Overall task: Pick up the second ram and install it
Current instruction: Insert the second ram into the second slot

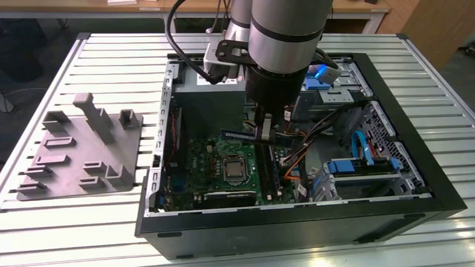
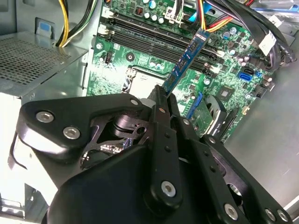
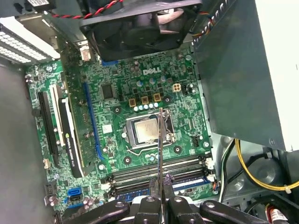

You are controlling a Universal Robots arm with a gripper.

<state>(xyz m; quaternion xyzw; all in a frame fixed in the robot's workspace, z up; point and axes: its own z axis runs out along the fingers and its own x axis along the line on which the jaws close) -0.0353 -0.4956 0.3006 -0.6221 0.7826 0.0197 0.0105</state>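
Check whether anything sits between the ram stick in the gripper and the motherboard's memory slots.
Nothing visible does. The gripper holds the second ram over the memory slots with open air between; the yellow cables lie past the slots' end.

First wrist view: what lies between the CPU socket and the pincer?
In the first wrist view, the black memory slots lie between the CPU socket and the pincer; the second ram, gripped edge-on, crosses above them.
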